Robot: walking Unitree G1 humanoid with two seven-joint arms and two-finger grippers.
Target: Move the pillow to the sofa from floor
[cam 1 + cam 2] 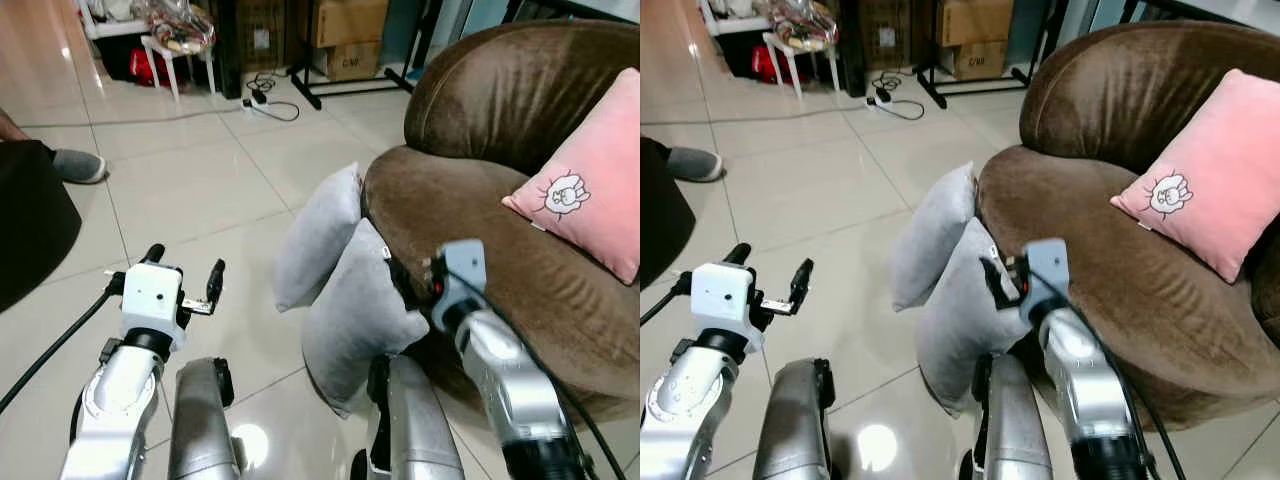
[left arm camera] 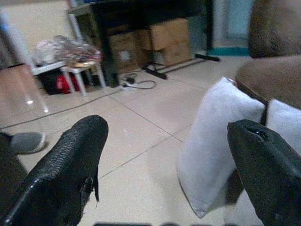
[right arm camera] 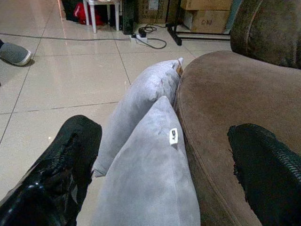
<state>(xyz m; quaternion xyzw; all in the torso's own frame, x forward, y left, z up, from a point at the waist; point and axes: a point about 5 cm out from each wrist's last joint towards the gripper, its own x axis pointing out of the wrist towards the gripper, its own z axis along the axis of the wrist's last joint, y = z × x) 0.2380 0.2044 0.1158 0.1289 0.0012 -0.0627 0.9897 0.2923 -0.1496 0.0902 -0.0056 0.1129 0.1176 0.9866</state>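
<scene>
Two grey pillows stand on the tiled floor, leaning against the front of the brown sofa [image 1: 470,210]. The near pillow [image 1: 355,320] has a small white tag [image 3: 173,136]; the far pillow [image 1: 315,240] stands just behind it. My right gripper [image 1: 405,275] is open, hovering just above the near pillow's top edge where it meets the sofa seat. One of its fingers [image 3: 70,155] is over the floor side, the other over the seat. My left gripper [image 1: 185,262] is open above bare floor, left of the pillows. A pink pillow [image 1: 590,190] rests on the sofa.
A dark round object [image 1: 30,225] sits at the left, with a person's grey shoe [image 1: 78,165] beyond it. Farther back are a power strip with cable [image 1: 262,100], a white stool [image 1: 175,50], cardboard boxes [image 1: 345,40] and a black stand's foot [image 1: 340,90].
</scene>
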